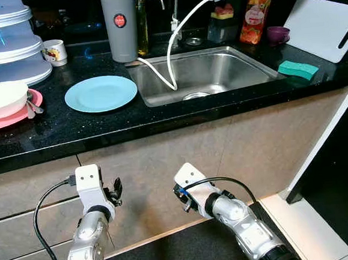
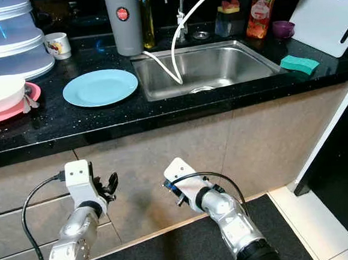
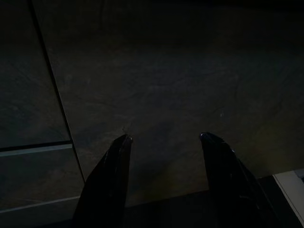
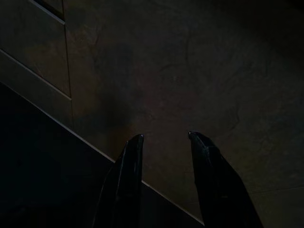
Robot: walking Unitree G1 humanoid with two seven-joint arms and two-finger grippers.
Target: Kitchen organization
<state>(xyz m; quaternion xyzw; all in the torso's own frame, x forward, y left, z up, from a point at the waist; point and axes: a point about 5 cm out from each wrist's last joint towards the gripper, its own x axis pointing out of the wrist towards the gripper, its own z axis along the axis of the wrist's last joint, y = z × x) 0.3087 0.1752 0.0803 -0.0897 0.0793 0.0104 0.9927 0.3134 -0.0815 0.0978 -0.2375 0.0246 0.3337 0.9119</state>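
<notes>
The round light-blue plate lies flat on the black speckled countertop, just beside the steel sink, into which a white hose hangs. A white bowl sits on a pink plate. Below the counter, the left gripper and the right gripper both face the beige cabinet front, their fingers apart and holding nothing.

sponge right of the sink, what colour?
Teal green sponge, lying on the black counter; clearest in the left eye view.
</notes>
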